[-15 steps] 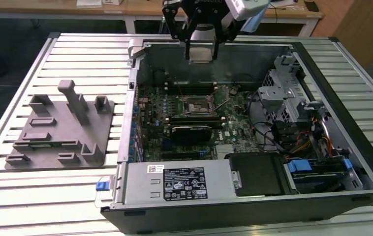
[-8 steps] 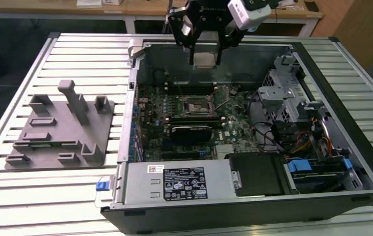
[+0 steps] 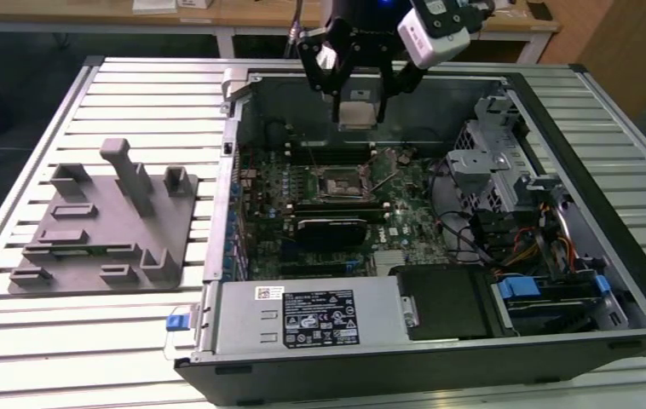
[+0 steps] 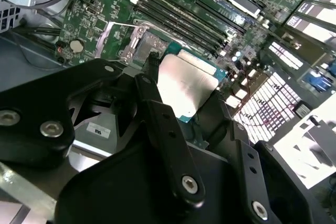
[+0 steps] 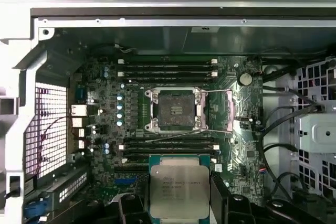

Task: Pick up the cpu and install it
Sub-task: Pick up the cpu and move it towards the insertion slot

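Note:
My gripper hangs over the far part of the open computer case, shut on the cpu. The cpu is a flat square chip with a silvery top plate, held by its two opposite edges. In both wrist views the cpu sits between the black fingers. The motherboard socket lies below and nearer the exterior camera, its metal frame swung open and its dark square bed bare. The cpu is well above the board and apart from the socket.
Memory slots flank the socket on two sides. A power supply fills the case's near end. A drive cage and cables take up the exterior view's right. A grey fixture stands on the slatted table to the left.

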Controlling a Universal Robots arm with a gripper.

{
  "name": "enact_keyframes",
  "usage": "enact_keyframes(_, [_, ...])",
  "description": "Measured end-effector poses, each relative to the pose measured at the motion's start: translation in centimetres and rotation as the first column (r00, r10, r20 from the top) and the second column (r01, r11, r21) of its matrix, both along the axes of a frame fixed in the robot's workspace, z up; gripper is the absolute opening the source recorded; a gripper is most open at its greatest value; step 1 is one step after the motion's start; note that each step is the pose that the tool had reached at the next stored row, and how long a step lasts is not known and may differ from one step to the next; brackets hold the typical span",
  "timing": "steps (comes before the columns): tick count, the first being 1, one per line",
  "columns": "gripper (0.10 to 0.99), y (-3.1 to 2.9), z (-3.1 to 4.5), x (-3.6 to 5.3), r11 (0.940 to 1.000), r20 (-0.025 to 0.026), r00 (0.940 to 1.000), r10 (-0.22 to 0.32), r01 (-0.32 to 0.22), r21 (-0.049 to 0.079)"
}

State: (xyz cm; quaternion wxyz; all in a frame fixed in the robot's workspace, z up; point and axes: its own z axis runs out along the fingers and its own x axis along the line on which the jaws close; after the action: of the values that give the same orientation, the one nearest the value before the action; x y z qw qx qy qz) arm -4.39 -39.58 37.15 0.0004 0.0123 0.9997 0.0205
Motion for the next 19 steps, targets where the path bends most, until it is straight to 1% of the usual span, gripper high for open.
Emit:
enact_keyframes(13, [0.541, 0.07, -2.36, 0.49, 1.0000, 0.0000, 1.0000, 0.000, 0.000, 0.000])
enact_keyframes(15, [0.541, 0.21, -2.73, 0.53, 1.0000, -0.0001, 1.0000, 0.000, 0.000, 0.000])
enact_keyframes(19, [0.541, 0.72, -3.45, 0.58, 1.0000, -0.0004, 1.0000, 0.000, 0.000, 0.000])
